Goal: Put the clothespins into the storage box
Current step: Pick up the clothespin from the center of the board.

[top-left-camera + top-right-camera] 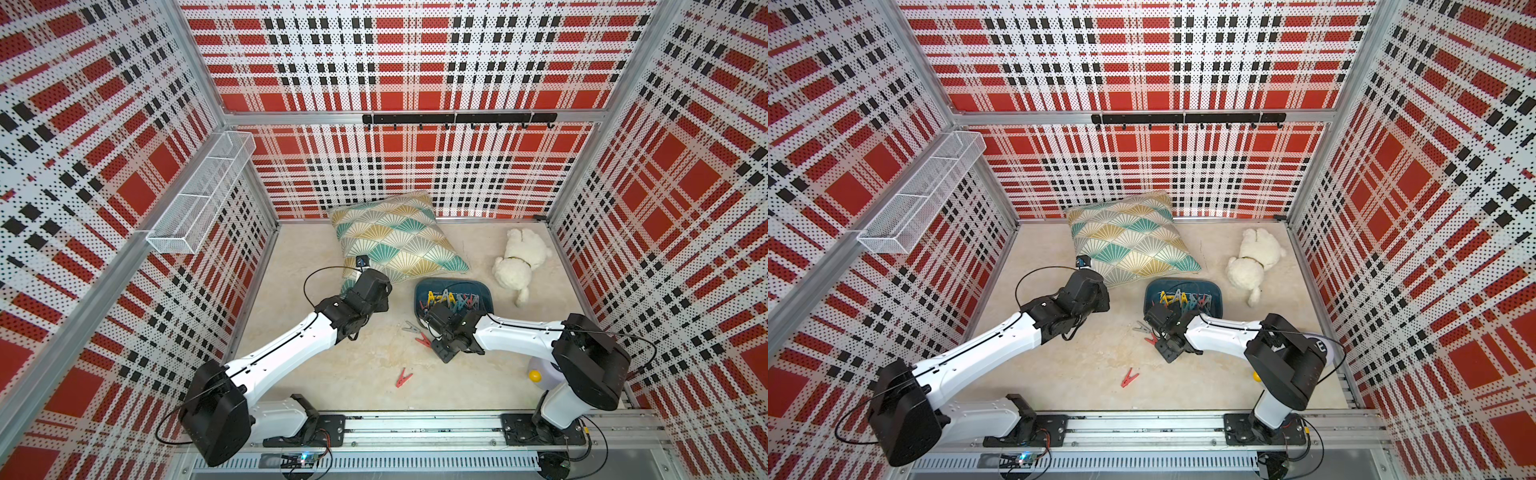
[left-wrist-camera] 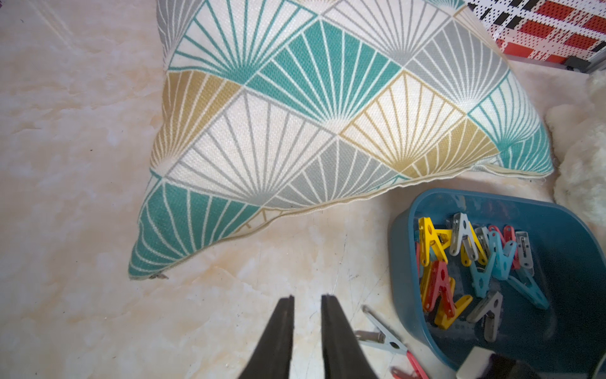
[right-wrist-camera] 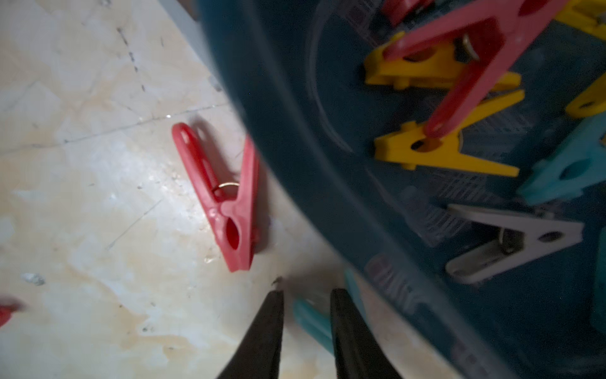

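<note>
**Pins mostly in the blue box, four outside**

One long white wire basket (image 1: 199,195) hung on the left wall, split into three parts.

The left gripper (image 2: 307,297) hung over bare floor near the pillow's corner. Its two black fingers stood a little apart and held nothing.

One soft square pillow (image 1: 395,237) of woven cloth, with teal, yellow and grey fans, lay at the back wall.

The smooth, marble-look floor (image 1: 332,374) was wide open between the two arms. Three pins lay on it in both top views. One grey pin (image 1: 411,328) and one red pin (image 1: 423,340) lay close together by the box. A second red pin (image 1: 404,377) lay well apart, nearer the front.

The right gripper (image 3: 310,292) hung low by the box's wall. Its fingers stood apart with one teal pin (image 3: 311,316) in the gap. It was too blurry to tell if they touched it.

The storage box (image 2: 401,262) was a shallow dark blue plastic tub with round corners. It sat just in front of the pillow, not touching it. More than ten A-shaped plastic clothespins (image 2: 439,282) in red, yellow, teal and grey lay piled toward its left end. The rest of its bottom was bare.

One fluffy white toy dog (image 1: 517,259) lay near the right wall.
</note>
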Robot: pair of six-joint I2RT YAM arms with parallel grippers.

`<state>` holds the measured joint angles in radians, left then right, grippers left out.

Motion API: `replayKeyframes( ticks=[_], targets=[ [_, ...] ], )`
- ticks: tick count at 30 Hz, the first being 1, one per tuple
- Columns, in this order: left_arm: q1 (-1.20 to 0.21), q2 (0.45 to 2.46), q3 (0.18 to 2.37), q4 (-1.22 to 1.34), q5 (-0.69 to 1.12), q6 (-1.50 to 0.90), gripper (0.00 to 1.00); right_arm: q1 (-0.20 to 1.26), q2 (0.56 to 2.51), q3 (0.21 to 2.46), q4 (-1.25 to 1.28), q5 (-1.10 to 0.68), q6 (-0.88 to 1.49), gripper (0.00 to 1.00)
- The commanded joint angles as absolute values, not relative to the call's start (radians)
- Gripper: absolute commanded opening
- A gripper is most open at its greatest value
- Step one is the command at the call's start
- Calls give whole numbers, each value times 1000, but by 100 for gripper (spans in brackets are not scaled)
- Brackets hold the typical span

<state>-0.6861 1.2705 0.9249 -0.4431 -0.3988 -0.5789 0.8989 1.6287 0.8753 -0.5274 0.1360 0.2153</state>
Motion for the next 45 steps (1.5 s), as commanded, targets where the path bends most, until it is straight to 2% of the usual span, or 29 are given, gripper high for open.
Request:
replayKeyframes(
  ticks=[1, 22, 29, 38, 45],
  targets=[
    [-688, 1254, 954, -451, -412, -577, 22, 896, 1633, 858, -523, 144, 236, 29],
    [-682, 1232, 944, -454, -414, -574, 22, 890, 1599, 890, -565, 120, 307, 9],
    [-678, 1233, 942, -453, -414, -574, 22, 877, 1491, 928, -590, 81, 311, 9],
    [-679, 1244, 957, -451, -405, -572, 22, 766, 1463, 1076, -614, 69, 279, 8],
    [-689, 1244, 956, -451, -408, -569, 22, 625, 1642, 1196, -570, 120, 274, 8]
  ],
)
